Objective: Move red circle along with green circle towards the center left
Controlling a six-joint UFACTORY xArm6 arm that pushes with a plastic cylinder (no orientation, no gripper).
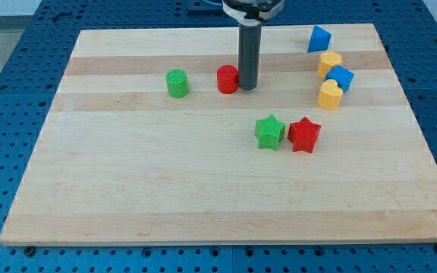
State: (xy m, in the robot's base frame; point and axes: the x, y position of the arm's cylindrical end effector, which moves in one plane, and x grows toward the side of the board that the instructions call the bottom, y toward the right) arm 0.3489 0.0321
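Judging by looks, red circle (227, 79) and green circle (177, 83) are light, rigid plastic cylinders that should slide easily on the board (127, 182); push red's right side. Both are short, ribbed, far-centre, green left of red, apart. My tip (246, 86) touches red's right; no jaws exist.

Red circle (227, 79) stands upright near the view's top, green circle (177, 83) left of it (apparently apart)
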